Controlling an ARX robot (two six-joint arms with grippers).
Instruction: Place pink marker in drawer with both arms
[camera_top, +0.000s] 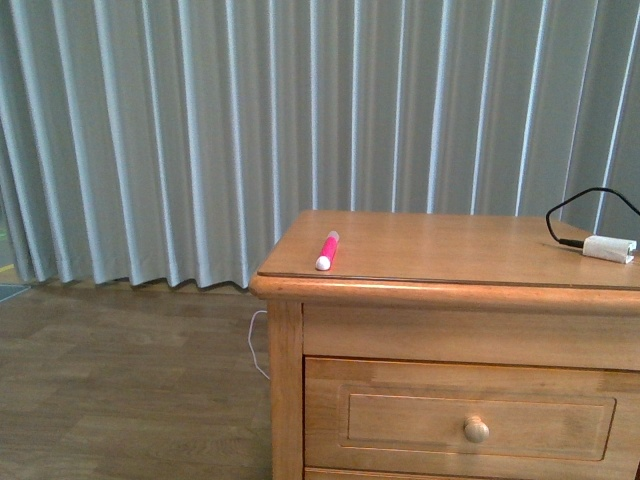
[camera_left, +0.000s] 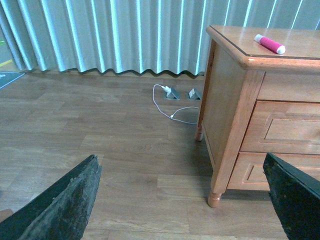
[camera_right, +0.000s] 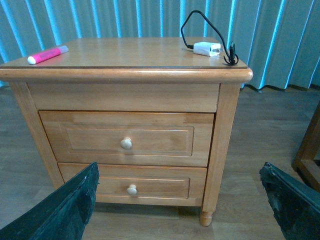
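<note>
The pink marker (camera_top: 327, 250) is lying on the tabletop (camera_top: 450, 250) (drawer (camera_right: 90, 140) closed below); the left gripper (camera_left: 180, 160) and right gripper (camera_right: 180, 167) fingers (camera_right: 65, 210) are gaping wide.

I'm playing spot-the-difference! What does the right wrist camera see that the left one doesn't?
Only the right wrist view: the white adapter with black cable, and two round wooden drawer knobs. Only the left wrist view: a thin white cord and grey sockets on the floor. Both: the bright pink marker on the honey-brown wooden cabinet.
</note>
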